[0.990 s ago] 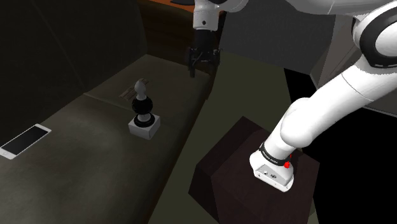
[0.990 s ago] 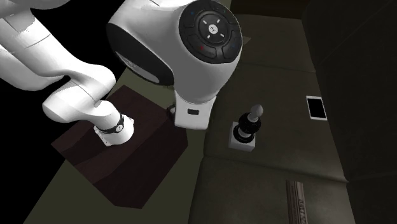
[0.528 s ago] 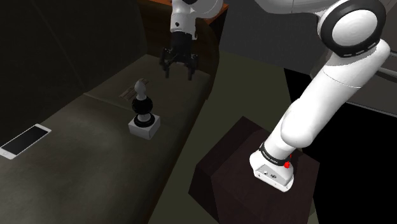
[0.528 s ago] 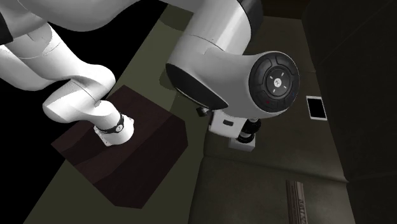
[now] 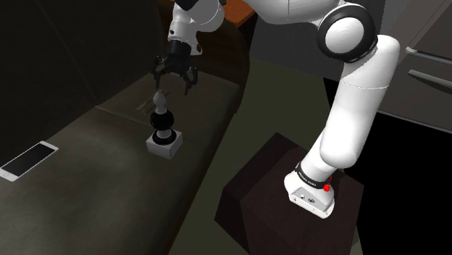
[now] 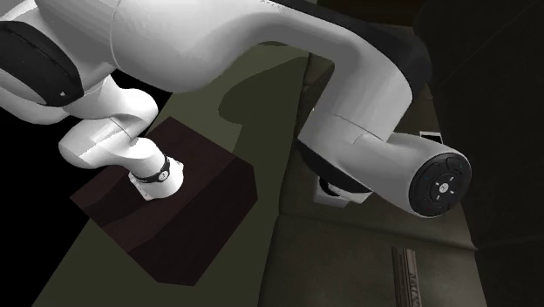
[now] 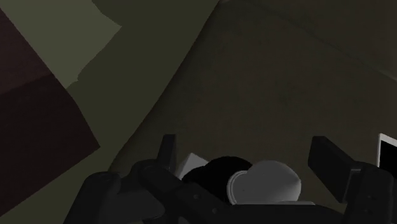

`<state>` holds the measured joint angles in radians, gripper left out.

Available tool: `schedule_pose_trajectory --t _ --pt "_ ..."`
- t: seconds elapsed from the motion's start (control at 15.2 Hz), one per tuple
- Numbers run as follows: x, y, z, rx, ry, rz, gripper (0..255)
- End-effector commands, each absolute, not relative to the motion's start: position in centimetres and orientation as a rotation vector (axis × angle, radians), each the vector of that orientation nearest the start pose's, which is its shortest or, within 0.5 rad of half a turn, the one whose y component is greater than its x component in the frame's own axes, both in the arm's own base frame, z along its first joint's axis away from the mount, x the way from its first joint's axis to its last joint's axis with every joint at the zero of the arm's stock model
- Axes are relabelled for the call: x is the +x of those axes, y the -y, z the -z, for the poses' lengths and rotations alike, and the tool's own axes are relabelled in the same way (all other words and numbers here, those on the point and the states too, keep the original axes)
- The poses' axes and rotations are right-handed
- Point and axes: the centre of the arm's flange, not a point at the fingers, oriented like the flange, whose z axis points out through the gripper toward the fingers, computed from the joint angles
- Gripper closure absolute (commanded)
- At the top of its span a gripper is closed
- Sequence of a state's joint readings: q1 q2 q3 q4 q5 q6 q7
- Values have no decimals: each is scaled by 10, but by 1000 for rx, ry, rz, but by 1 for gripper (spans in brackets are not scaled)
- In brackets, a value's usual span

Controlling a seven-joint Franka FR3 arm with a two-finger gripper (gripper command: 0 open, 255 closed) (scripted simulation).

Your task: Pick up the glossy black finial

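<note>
Gripper [image 5: 174, 82] above finial [image 5: 161, 118] (jaws apart)

My fingers [image 5: 191, 81] swung across sofa [image 5: 94, 166] toward shoulder view's left and dropped; now just above finial [image 5: 161, 116] tip. My arm [image 6: 218, 44] now covers most of finial in second exterior view.

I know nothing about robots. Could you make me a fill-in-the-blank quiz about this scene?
1. The all-black two-finger gripper hovers just ___ the glossy black, pale-tipped finial.
2. Its fingers are ___, holding nothing.
3. The finial stands on a small square block coloured ___.
4. In the shoulder view, the flat white-rimmed phone lies to the finial's ___.
Missing words: above; open; white; left.
</note>
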<state>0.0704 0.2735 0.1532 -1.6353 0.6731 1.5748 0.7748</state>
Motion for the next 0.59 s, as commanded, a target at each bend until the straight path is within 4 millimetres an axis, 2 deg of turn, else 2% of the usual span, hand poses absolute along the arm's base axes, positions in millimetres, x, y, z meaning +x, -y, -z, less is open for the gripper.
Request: schedule_pose_trajectory --t 0.0,0.13,0.53 --pt "604 -200 -452 -2336 -889 -869 0" --pt "619 -206 -443 -2285 -925 -895 0" --pt "619 -206 -411 -2285 -925 -895 0"
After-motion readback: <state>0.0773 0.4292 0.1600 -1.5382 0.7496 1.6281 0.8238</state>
